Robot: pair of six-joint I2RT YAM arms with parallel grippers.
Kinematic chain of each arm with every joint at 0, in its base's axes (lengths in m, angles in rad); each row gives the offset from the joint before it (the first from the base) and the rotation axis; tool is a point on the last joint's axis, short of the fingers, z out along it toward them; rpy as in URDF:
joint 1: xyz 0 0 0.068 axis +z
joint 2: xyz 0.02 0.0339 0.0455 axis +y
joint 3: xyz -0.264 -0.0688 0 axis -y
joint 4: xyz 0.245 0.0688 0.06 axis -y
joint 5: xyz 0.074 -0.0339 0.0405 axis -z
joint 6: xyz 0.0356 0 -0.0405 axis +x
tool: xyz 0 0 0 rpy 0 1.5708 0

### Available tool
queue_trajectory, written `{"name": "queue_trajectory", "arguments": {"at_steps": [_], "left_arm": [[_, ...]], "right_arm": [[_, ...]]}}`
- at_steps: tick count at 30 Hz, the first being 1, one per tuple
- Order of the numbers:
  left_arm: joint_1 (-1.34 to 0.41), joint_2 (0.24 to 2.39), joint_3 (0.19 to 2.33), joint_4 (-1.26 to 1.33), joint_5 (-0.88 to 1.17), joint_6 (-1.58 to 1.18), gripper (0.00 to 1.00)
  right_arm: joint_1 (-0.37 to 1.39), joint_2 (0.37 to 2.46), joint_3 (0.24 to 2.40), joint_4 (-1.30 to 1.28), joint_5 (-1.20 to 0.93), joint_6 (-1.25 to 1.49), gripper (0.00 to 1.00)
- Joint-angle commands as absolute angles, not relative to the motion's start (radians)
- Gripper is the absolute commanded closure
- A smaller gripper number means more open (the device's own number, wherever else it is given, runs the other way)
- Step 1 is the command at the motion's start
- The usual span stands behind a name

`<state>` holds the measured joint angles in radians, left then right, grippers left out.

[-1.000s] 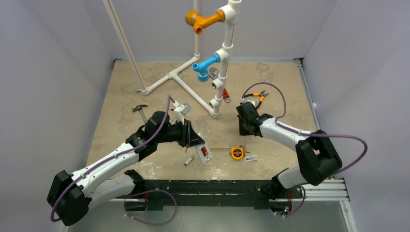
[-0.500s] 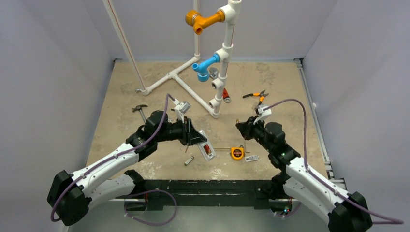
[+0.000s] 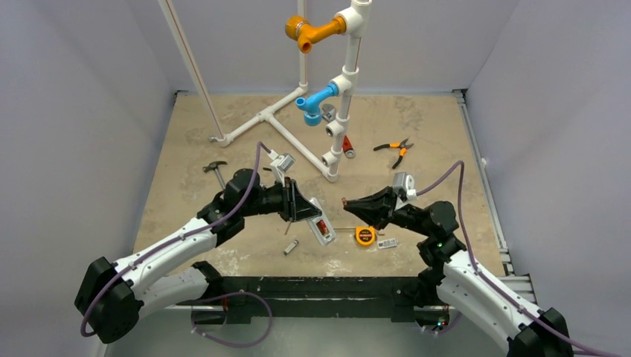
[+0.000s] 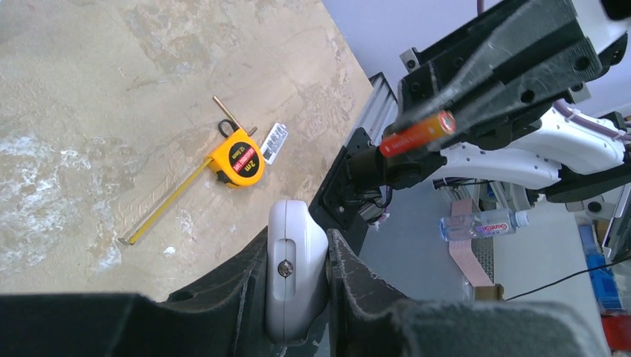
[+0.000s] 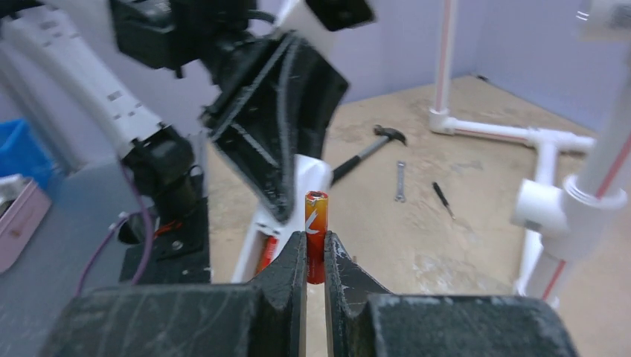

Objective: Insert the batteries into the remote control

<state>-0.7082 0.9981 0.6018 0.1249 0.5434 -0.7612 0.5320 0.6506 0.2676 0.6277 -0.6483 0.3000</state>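
Observation:
The remote control (image 3: pixel 320 222), a slim white handset, is held off the table in my left gripper (image 3: pixel 307 211), which is shut on its upper end. One red battery (image 3: pixel 322 227) lies in its open bay. In the left wrist view the remote's rounded end (image 4: pixel 296 256) sits clamped between the fingers. My right gripper (image 3: pixel 347 201) is shut on a second red battery (image 5: pixel 315 227), which stands upright between the fingers (image 5: pixel 293 264). It hovers just right of the remote (image 5: pixel 301 175), apart from it. The held battery (image 4: pixel 417 134) also shows in the left wrist view.
An orange tape measure (image 3: pixel 364 236) with its tape pulled out and a small labelled strip (image 3: pixel 386 243) lie right of the remote. A small silver cylinder (image 3: pixel 291 248) lies below it. A hammer (image 3: pixel 216 171), pliers (image 3: pixel 394 149) and a white pipe frame (image 3: pixel 327 160) stand farther back.
My right arm has swung from the back right toward the centre, bringing its battery close to the remote. The left gripper has shifted slightly right with the remote.

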Motion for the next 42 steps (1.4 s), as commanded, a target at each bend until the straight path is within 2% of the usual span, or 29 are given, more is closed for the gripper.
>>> {"name": "queue_trajectory", "arguments": {"at_steps": [1,9,15,20,25,42], "left_arm": [[-0.71,1.002,0.607,0.213,0.567,-0.769,1.0],[-0.711,1.0,0.57,0.347,0.614,-0.773,1.0],[-0.711,0.995,0.554,0.43,0.669,-0.769,1.0],[-0.711,0.986,0.528,0.567,0.737,-0.774,1.0],[-0.712,0.965,0.497,0.67,0.77,-0.788,1.0],[-0.712,0.911,0.446,0.708,0.717,-0.764,1.0]], "right_arm": [[0.535,0.652,0.309,0.716,-0.925,0.204,1.0],[0.535,0.678,0.366,0.553,-1.075,0.055,1.0],[0.552,0.699,0.393,0.556,-1.156,0.028,1.0],[0.571,0.694,0.458,0.412,-1.17,-0.073,1.0],[0.58,0.683,0.475,0.389,-1.165,-0.084,1.0],[0.657,0.681,0.478,0.387,-1.1,-0.067,1.0]]}}
